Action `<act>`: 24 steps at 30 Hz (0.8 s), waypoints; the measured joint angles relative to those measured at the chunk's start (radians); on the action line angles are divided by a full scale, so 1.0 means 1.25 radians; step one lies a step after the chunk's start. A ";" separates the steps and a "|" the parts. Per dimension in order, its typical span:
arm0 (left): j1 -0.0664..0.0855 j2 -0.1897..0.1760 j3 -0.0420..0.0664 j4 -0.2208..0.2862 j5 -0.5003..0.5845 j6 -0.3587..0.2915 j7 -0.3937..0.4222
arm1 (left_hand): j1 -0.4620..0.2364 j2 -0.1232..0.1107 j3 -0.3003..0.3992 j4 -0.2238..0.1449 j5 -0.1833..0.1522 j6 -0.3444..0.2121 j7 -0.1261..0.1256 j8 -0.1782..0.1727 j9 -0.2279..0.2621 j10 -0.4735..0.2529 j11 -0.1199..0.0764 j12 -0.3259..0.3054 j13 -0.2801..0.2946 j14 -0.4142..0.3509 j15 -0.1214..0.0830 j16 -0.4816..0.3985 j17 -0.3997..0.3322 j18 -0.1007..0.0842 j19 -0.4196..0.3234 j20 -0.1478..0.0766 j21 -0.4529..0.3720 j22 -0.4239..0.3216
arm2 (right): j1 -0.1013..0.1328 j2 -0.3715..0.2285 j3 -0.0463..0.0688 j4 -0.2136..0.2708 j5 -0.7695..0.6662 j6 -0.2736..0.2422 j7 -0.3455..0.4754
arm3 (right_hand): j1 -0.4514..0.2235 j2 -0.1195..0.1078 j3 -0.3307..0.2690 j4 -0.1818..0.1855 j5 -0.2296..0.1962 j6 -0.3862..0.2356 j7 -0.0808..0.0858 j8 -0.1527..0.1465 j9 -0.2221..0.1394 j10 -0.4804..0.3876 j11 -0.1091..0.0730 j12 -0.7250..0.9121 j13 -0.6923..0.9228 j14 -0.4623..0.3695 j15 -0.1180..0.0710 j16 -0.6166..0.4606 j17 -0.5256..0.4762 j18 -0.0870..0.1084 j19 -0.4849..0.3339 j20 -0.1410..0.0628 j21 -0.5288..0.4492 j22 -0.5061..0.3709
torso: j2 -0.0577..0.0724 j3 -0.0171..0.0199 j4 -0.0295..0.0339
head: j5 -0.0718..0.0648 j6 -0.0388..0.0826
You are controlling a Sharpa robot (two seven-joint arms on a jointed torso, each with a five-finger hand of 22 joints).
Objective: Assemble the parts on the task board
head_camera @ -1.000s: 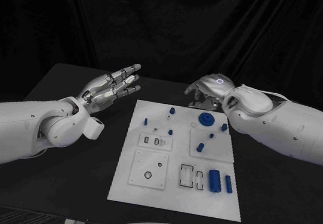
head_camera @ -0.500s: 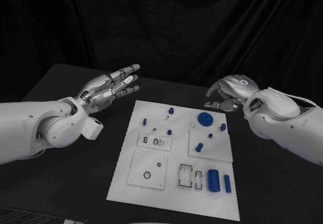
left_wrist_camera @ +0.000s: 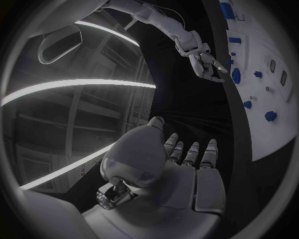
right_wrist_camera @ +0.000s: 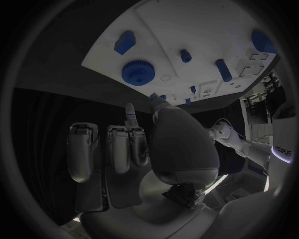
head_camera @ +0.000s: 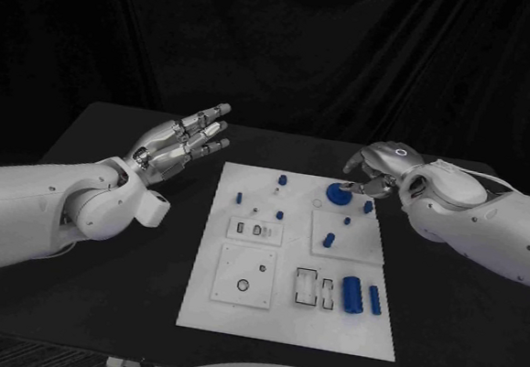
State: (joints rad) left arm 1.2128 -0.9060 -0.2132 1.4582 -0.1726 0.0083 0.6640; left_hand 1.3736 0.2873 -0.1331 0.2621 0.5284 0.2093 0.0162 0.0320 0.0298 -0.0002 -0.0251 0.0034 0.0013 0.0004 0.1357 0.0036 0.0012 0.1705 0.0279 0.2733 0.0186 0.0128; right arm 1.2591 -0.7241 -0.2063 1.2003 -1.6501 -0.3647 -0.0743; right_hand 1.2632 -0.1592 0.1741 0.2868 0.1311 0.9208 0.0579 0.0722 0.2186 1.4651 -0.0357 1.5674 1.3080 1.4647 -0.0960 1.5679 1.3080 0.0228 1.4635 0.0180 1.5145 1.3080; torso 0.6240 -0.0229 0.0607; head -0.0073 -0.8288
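Observation:
The white task board (head_camera: 285,325) lies in the middle of the black table. A blue gear (head_camera: 338,194) sits near its far right corner, also seen in the right wrist view (right_wrist_camera: 138,72). My right hand (head_camera: 376,167) hovers just beyond and right of the gear with fingers loosely bent downward, holding nothing (right_wrist_camera: 143,149). My left hand (head_camera: 185,140) is raised left of the board's far left corner, fingers stretched out and apart, empty (left_wrist_camera: 181,164). A blue cylinder (head_camera: 351,295) and a slimmer pin (head_camera: 374,301) lie at the board's near right.
Small blue pegs (head_camera: 282,182) stand on the far half of the board, and another blue piece (head_camera: 329,241) sits mid-right. White inset plates (head_camera: 245,278) with slots occupy the near left. Black table (head_camera: 88,306) surrounds the board on every side.
My right hand has shifted rightward from the board's far edge and moved closer to the blue gear. The left hand and the parts have stayed put.

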 measured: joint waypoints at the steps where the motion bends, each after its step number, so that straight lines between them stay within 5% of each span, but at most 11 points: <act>1: 0.000 0.000 0.000 0.000 0.000 0.000 0.000 | 0.000 0.000 0.000 0.000 0.000 0.000 0.000 0.000 0.000 0.000 0.000 0.000 0.000 0.000 0.000 0.000 0.000 0.000 0.000 0.000 0.000 0.000 | -0.003 0.003 0.000 -0.003 0.001 0.002 -0.001 | 0.003 0.000 0.000 0.000 0.002 -0.006 0.000 -0.002 0.000 0.000 0.000 0.000 0.000 0.000 0.000 0.000 0.000 0.000 0.000 0.000 0.003 0.000 | 0.000 0.0000 0.0000 | -0.001 0.000; 24: 0.000 -0.001 0.000 0.003 0.000 0.001 0.000 | 0.000 0.000 0.000 0.000 0.000 0.000 0.000 0.000 0.000 0.000 0.000 0.000 0.000 0.000 0.000 0.000 0.000 0.000 0.000 0.000 0.000 0.001 | -0.019 0.021 0.000 -0.027 0.006 0.043 -0.005 | 0.004 -0.001 0.000 0.000 0.003 -0.019 0.003 -0.002 -0.002 0.000 0.006 0.000 0.000 0.000 0.000 0.000 0.000 0.000 0.000 0.000 0.001 0.000 | 0.000 0.0000 -0.0002 | 0.002 0.001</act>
State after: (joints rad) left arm 1.2126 -0.9076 -0.2132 1.4616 -0.1726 0.0100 0.6637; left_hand 1.3736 0.2872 -0.1332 0.2621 0.5284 0.2092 0.0162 0.0320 0.0297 -0.0002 -0.0250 0.0034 0.0017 0.0004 0.1357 0.0036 0.0016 0.1705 0.0279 0.2733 0.0186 0.0136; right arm 1.2349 -0.6974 -0.2060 1.1670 -1.6421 -0.3109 -0.0810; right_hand 1.2685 -0.1602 0.1741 0.2868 0.1349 0.8965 0.0612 0.0695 0.2165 1.4647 -0.0282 1.5673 1.3077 1.4645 -0.0958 1.5678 1.3078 0.0233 1.4635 0.0180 1.5152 1.3077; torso 0.6235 -0.0229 0.0604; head -0.0052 -0.8276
